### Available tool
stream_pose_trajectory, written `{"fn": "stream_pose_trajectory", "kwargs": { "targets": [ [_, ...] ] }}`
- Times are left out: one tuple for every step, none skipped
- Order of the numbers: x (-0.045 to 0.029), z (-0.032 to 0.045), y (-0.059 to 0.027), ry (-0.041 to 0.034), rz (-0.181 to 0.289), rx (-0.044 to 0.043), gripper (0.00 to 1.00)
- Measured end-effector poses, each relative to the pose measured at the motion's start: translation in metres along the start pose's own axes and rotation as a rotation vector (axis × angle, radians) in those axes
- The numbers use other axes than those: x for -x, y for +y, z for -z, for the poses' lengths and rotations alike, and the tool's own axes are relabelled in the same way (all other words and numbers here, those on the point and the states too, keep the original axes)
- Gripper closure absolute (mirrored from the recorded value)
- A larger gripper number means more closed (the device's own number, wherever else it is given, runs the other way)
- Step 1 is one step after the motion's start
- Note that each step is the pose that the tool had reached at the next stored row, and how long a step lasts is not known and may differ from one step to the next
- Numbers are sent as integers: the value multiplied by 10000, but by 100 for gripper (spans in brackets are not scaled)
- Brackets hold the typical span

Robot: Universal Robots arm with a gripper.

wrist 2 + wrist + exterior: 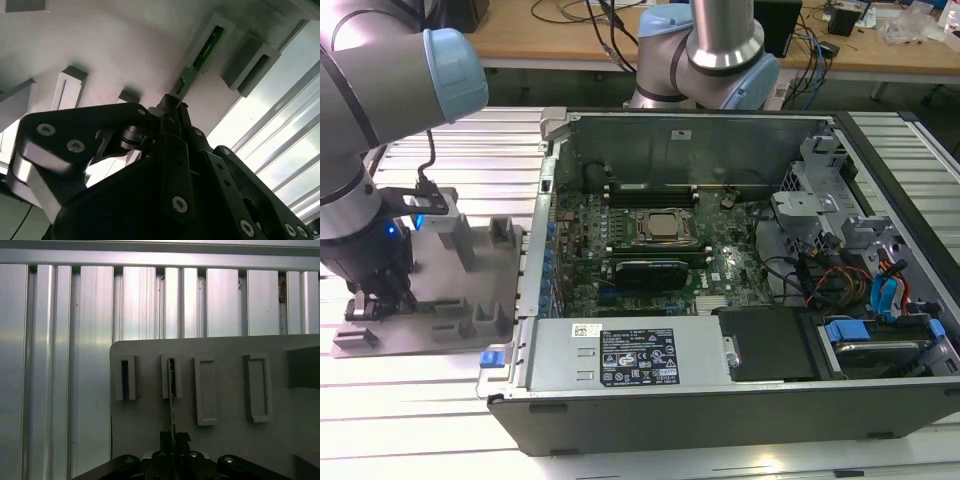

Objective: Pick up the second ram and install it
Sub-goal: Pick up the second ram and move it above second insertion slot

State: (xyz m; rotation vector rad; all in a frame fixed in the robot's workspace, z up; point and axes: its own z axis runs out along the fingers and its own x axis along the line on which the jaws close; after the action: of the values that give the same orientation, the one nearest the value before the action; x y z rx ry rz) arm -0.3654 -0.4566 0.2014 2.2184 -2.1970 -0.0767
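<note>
1. Gripper (173, 436): in both wrist views the fingers are drawn narrow and pinch the near end of the second ram (172, 412).
2. Second ram: a thin green stick, seen edge-on in the first wrist view. Its far end sits in a raised slot holder (165, 377) on the grey fixture tray (140, 430).
3. Axis: the stick's long axis runs straight from the holder to the fingertips, square across the gripper's own axis. It lies straight up the first wrist view from the fingers, offset to neither side.
4. Exterior view: the gripper (382, 298) points down onto the tray at the exterior view's left, and the stick is judged to lie level on its long edge. The open computer case (550, 330) and its motherboard (720, 275) lie well apart, toward the exterior view's right.
5. Stage, as judged: grasp made; stick not yet lifted clear of its holder.
</note>
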Motion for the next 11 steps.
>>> {"fn": "stream_pose_trajectory", "kwargs": {
  "targets": [
    [0,0,0,0,0,-1,89],
    [0,-1,0,-1,1,-2,89],
    [0,-1,0,-1,1,-2,89],
    [0,-1,0,-1,0,-1,89],
    [0,-1,0,-1,1,-2,89],
    [0,-1,0,-1,0,-1,89],
    [0,-1,0,-1,1,-1,89],
    [0,-1,0,-1,0,-1,89],
    [0,-1,-1,-1,1,-1,89],
    [0,-2,0,-1,0,-1,89],
    [0,-2,0,-1,0,-1,89]
  ]
}}
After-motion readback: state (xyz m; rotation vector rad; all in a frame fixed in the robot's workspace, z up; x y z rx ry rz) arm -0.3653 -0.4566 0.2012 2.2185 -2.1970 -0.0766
